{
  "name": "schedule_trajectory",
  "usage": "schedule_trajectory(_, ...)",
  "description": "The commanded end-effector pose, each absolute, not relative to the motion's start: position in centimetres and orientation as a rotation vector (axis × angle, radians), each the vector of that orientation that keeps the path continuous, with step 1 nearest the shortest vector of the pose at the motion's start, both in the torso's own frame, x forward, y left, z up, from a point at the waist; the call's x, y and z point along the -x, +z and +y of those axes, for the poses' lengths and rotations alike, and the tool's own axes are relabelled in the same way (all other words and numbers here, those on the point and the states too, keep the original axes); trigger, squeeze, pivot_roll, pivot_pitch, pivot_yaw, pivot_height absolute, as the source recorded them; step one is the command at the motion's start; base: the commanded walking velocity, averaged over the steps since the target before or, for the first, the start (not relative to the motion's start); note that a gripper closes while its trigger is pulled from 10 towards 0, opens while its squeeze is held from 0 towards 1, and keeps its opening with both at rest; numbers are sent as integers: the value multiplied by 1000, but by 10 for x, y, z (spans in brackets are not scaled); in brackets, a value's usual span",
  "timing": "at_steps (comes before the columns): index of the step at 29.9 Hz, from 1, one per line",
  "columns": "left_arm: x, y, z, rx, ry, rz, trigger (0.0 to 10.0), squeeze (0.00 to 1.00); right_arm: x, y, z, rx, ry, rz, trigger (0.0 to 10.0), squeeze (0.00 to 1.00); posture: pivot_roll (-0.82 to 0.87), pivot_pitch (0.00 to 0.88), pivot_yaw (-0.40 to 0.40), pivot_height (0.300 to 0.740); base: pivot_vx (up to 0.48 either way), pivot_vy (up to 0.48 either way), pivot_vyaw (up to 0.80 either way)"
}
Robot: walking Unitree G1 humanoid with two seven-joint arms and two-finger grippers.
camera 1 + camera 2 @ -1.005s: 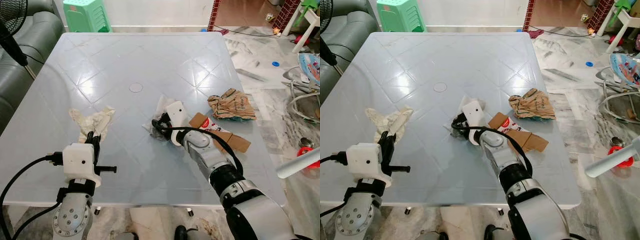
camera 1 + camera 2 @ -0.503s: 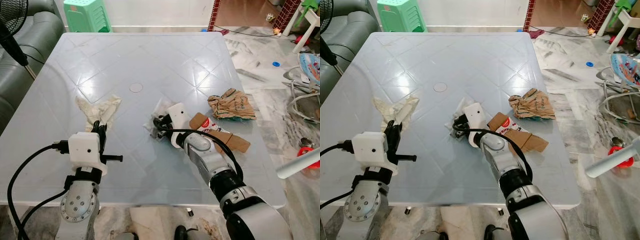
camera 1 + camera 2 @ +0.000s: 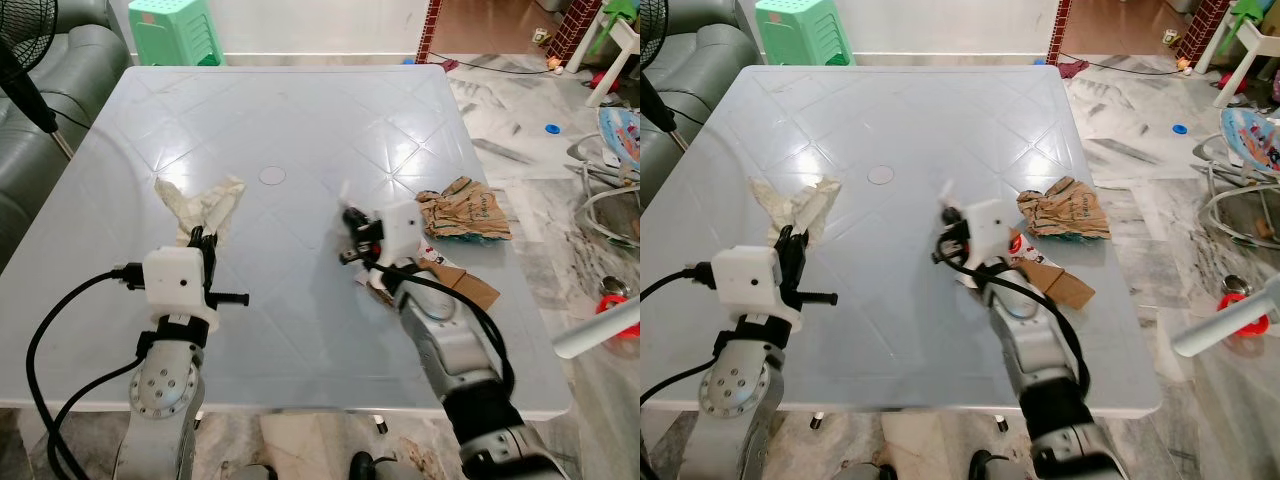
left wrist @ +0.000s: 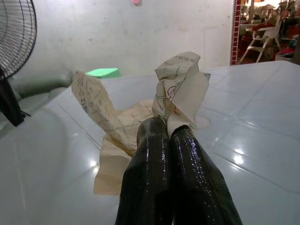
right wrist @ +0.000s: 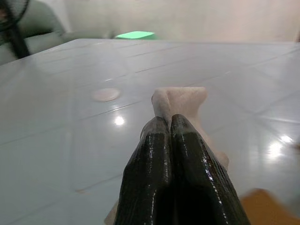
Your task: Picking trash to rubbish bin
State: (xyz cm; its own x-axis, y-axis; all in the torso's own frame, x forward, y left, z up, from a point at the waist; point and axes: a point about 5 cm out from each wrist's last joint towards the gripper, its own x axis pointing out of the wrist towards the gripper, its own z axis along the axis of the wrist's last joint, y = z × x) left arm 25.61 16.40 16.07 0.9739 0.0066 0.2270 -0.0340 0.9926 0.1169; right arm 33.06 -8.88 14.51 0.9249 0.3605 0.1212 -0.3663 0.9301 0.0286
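on the pale grey table [image 3: 300, 100], toward the robot's left side, a crumpled cream paper wrapper [image 3: 200, 203] has its near end caught between the closed black fingers of the left gripper [image 3: 198, 240]; the left wrist view shows the two fingers [image 4: 159, 164] pressed together on the wrapper with its two ends sticking up beyond them. nearer the middle of the table, the right gripper [image 3: 352, 235] is raised a little and its fingers are pinched tight on a small pale tissue scrap [image 5: 180, 101] that pokes out past the tips. just beside that arm lies a flattened brown cardboard piece [image 3: 462, 283] with a red mark, and further right, near the table's edge, a crumpled brown paper bag [image 3: 462, 208].
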Motion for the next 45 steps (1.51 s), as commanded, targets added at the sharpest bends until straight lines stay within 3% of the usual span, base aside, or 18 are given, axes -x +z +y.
schedule_trajectory(1, -258, 159, 167, -109, 34, -225, 0, 0, -329, 154, -98, -34, 327, -151, 0, 0, -13, 102, -4, 740, 0, 0, 0)
schedule_trajectory(9, -268, 166, 169, -109, 36, -247, 0, 0, -324, 192, -140, 101, 113, -300, 0, 0, -20, 75, 24, 740, 0, 0, 0)
schedule_trajectory(17, -276, 161, 165, -71, 25, -190, 0, 0, -317, 200, -169, 191, -62, -320, 0, 0, -37, 56, 39, 740, 0, 0, 0)
schedule_trajectory(19, -278, 160, 163, -47, 31, -173, 353, 0, -315, 198, -175, 198, -94, -308, 0, 0, -40, 54, 40, 740, 0, 0, 0)
schedule_trajectory(20, -279, 160, 160, -33, 24, -165, 2627, 0, -314, 195, -178, 192, -108, -293, 0, 0, -42, 54, 38, 740, 0, 0, 0)
schedule_trajectory(21, -281, 160, 157, -21, 11, -159, 3255, 0, -313, 192, -182, 181, -126, -273, 0, 0, -44, 51, 36, 740, 0, 0, 0)
schedule_trajectory(24, -282, 162, 155, 7, 13, -166, 3451, 0, -312, 189, -185, 159, -141, -253, 0, 0, -47, 51, 35, 740, 0, 0, 0)
schedule_trajectory(26, -282, 163, 154, 14, 7, -166, 2941, 0, -311, 189, -185, 162, -131, -253, 0, 0, -48, 50, 33, 740, 0, 0, 0)
schedule_trajectory(27, -282, 163, 153, 21, 1, -161, 3137, 0, -311, 189, -183, 156, -121, -253, 0, 0, -49, 50, 30, 740, 0, 0, 0)
schedule_trajectory(28, -282, 162, 152, 30, -6, -155, 4235, 0, -312, 189, -182, 146, -107, -253, 0, 0, -48, 48, 27, 740, 0, 0, 0)
schedule_trajectory(30, -283, 162, 151, 36, -7, -155, 4510, 0, -313, 190, -178, 150, -95, -256, 0, 0, -48, 48, 24, 740, 0, 0, 0)
schedule_trajectory(39, -284, 166, 152, 69, -1, -159, 4314, 0, -318, 195, -171, 127, -57, -257, 0, 0, -42, 55, 9, 740, 0, 0, 0)
schedule_trajectory(40, -283, 164, 152, 73, -2, -155, 3686, 0, -318, 195, -170, 126, -53, -256, 471, 0, -41, 57, 7, 740, 0, 0, 0)
schedule_trajectory(41, -282, 163, 152, 75, -2, -150, 3804, 0, -318, 195, -170, 125, -50, -254, 1451, 0, -42, 59, 8, 740, 0, 0, 0)
schedule_trajectory(43, -282, 162, 152, 78, -3, -146, 3882, 0, -318, 195, -169, 123, -45, -253, 1725, 0, -42, 59, 8, 740, 0, 0, 0)
schedule_trajectory(44, -281, 162, 152, 78, -4, -144, 3804, 0, -318, 195, -168, 120, -41, -252, 2706, 0, -43, 62, 5, 740, 0, 251, 0)
schedule_trajectory(45, -281, 162, 152, 78, -5, -144, 3804, 0, -318, 195, -168, 119, -39, -251, 2706, 0, -43, 62, 5, 740, 0, 251, 0)
